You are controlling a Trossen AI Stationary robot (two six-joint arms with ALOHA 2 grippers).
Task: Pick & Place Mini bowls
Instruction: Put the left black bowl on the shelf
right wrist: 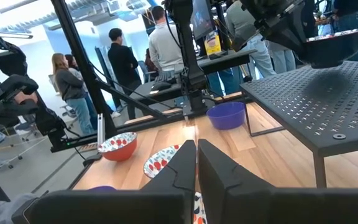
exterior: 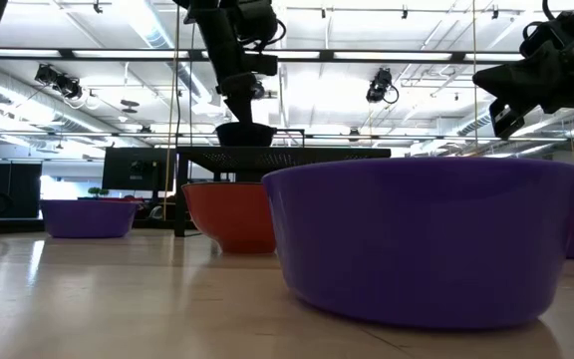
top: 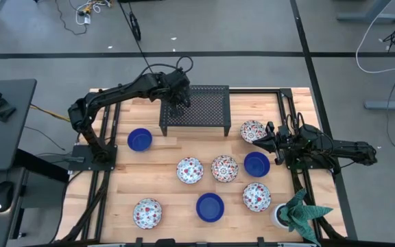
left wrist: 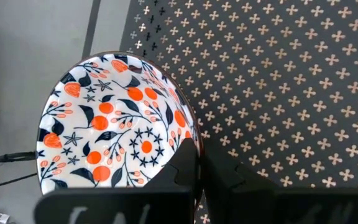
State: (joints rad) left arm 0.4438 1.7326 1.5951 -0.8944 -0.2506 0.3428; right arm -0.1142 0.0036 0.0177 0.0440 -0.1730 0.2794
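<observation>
My left gripper [top: 177,96] is shut on a white floral mini bowl [left wrist: 114,121] over the far left corner of the black perforated rack [top: 197,108]. In the low view the bowl [exterior: 245,133] shows as a dark shape just at the rack's top; whether it touches, I cannot tell. On the wooden table sit several more mini bowls on their bases: blue ones [top: 140,139] [top: 256,163] [top: 210,206] and floral ones [top: 189,169] [top: 224,168] [top: 147,213]. My right gripper [top: 265,137] waits shut at the right, beside a floral bowl [top: 253,130]. My left gripper holds the floral bowl by its rim [left wrist: 191,134], on the side toward the rack's middle. One finger [left wrist: 182,158] is inside the bowl and the other [left wrist: 222,168] outside. The fingers slant down from above. The bowl sits upright, its mouth up.
A white pot with a green plant [top: 297,213] stands at the near right corner. Black frame rails run along the table's left and right sides. People stand in the room beyond the table [right wrist: 123,59]. Bare wood lies near the front left [top: 115,178].
</observation>
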